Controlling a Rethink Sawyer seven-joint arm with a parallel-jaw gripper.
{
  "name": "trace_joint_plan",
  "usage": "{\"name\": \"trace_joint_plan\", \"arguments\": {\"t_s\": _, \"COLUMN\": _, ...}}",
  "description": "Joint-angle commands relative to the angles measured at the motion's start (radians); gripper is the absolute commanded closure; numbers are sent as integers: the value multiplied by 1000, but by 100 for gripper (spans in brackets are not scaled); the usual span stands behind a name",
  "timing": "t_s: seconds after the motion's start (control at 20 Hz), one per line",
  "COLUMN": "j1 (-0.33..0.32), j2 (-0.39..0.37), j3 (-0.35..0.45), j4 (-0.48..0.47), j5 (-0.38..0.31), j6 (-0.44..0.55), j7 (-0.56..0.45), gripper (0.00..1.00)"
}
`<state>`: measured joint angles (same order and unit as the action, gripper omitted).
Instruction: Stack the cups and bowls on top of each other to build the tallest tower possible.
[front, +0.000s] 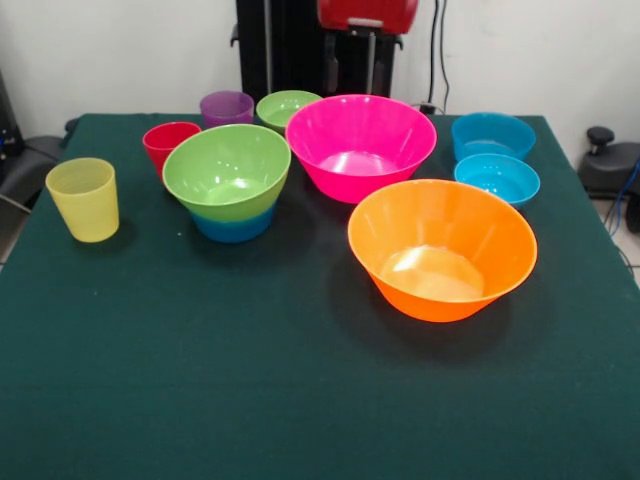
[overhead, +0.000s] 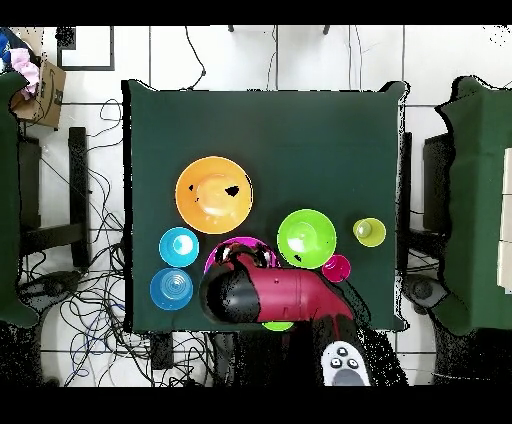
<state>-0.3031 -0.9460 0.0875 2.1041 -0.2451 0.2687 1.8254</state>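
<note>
Robot arm (overhead: 275, 293) is hovering over the glossy pink plastic bowl (front: 360, 145); gripper open; a blind descent is risking knocking neighbouring purple tumbler (front: 227, 107).

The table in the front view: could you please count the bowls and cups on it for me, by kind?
Bowls: 7 (orange, pink, 2 green, 3 blue)
Cups: 3 (yellow, red, purple)
Total: 10
</note>
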Motion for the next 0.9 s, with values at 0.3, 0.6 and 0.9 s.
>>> {"name": "trace_joint_plan", "arguments": {"t_s": 0.3, "j1": 79, "j2": 158, "j3": -35, "j4": -80, "j5": 45, "j6": -47, "j7": 187, "gripper": 0}}
{"name": "trace_joint_plan", "arguments": {"t_s": 0.6, "j1": 75, "j2": 174, "j3": -37, "j4": -112, "j5": 56, "j6": -31, "j7": 167, "gripper": 0}}
{"name": "trace_joint_plan", "arguments": {"t_s": 0.9, "j1": 80, "j2": 181, "j3": -41, "j4": -111, "j5": 61, "j6": -45, "j7": 170, "gripper": 0}}
